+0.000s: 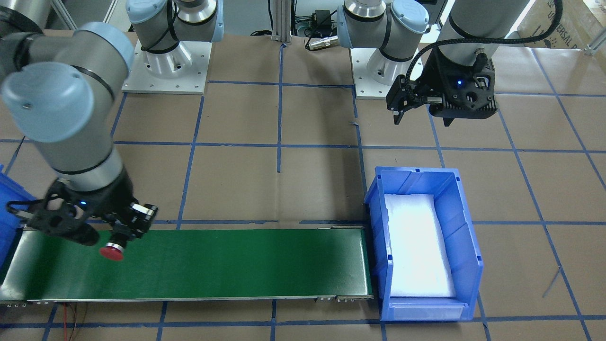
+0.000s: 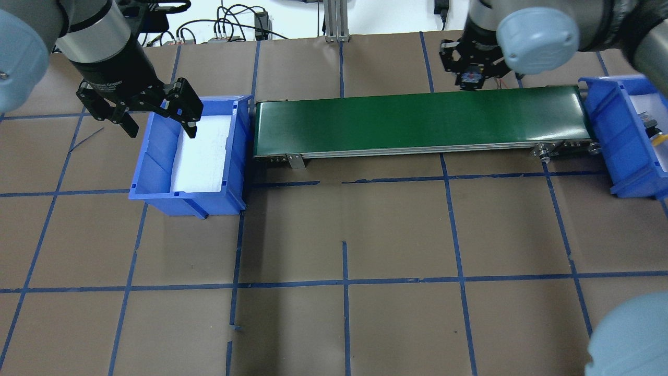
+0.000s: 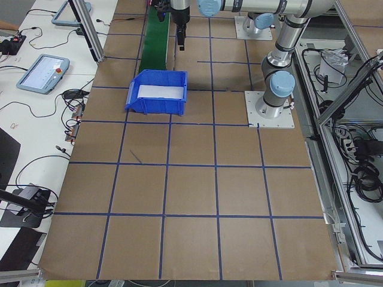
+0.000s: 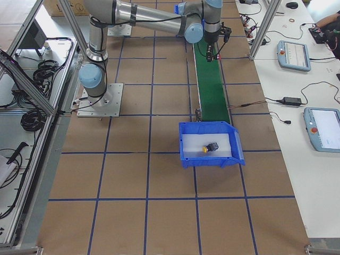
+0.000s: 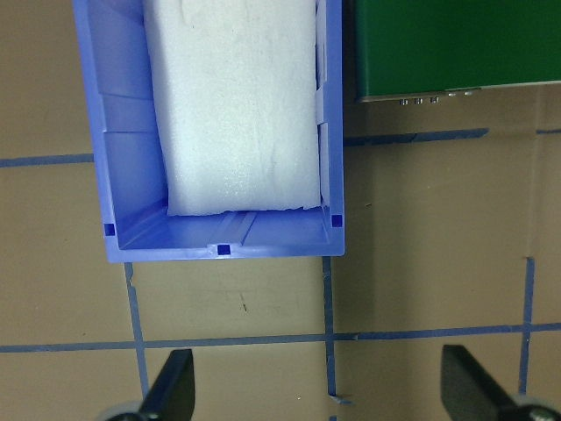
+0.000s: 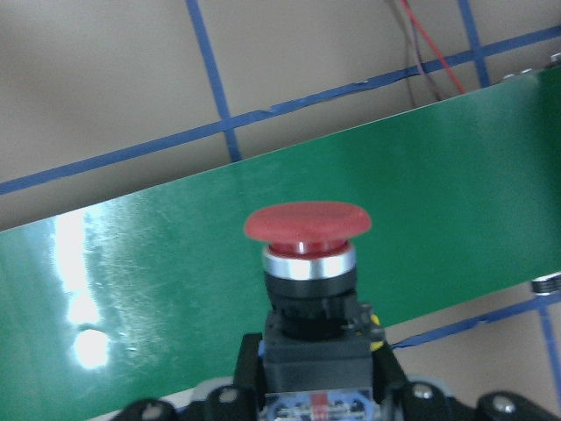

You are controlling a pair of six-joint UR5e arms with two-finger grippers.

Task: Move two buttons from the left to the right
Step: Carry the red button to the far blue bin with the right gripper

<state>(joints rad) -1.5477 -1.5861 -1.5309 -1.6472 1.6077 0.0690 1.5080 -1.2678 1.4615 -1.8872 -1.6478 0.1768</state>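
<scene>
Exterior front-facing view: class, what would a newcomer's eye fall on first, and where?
The red button stands out, clamped in the right gripper over the green conveyor belt at the view's left. Next comes the blue bin, lined with white foam, at the belt's other end. The open left gripper hangs nearer the robot's base.

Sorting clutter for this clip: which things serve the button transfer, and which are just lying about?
Job: red button in right gripper; yellow button in right blue bin; conveyor belt; left blue bin.
Lying about: teach pendants; cable bundles off the table.
</scene>
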